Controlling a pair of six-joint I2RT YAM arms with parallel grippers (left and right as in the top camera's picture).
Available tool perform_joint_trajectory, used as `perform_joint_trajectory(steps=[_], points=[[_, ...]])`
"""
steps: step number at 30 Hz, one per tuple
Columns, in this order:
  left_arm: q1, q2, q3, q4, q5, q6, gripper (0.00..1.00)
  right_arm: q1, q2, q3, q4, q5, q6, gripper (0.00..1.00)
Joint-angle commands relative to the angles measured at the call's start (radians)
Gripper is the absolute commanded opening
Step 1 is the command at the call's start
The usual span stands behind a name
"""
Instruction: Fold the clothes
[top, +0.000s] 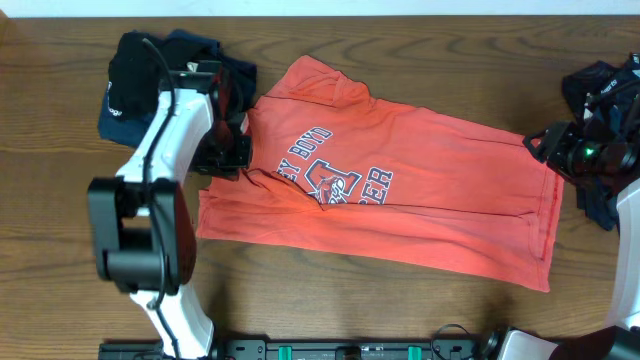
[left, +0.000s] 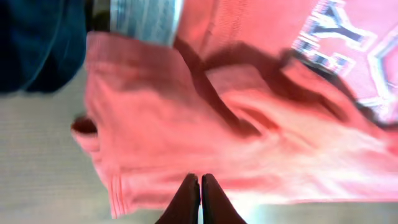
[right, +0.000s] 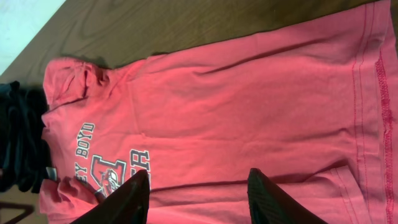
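I'm seeing the orange T-shirt (top: 420, 190) lying flat on the table (top: 400, 40), its long axis running from collar at upper left to hem at lower right in the overhead view. My left gripper (left: 199, 190) is sitting at the sleeve edge, fingers pressed together; whether cloth is pinched, I can't tell. My right gripper (right: 198, 173) is hovering over the hem end, fingers apart.

The T-shirt (top: 440, 190) is soft, matt orange-red knit cloth, and its lettering (top: 335, 175) is a flat print. The tabletop (top: 400, 40) is dark grained wood with a faint sheen. The dark garments (top: 125, 70) at upper left are matt cloth. The arm casing (top: 160, 140) is smooth white plastic.
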Motion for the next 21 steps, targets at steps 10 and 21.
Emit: perform_joint_trajectory(steps=[10,21], points=[[-0.011,0.003,-0.039,0.137,-0.01,0.011,0.57,0.009,0.0,0.013,-0.02,0.003,-0.018,0.49],[-0.011,0.092,-0.045,0.163,-0.084,0.007,0.47,0.009,-0.001,0.013,-0.023,0.003,-0.018,0.5]])
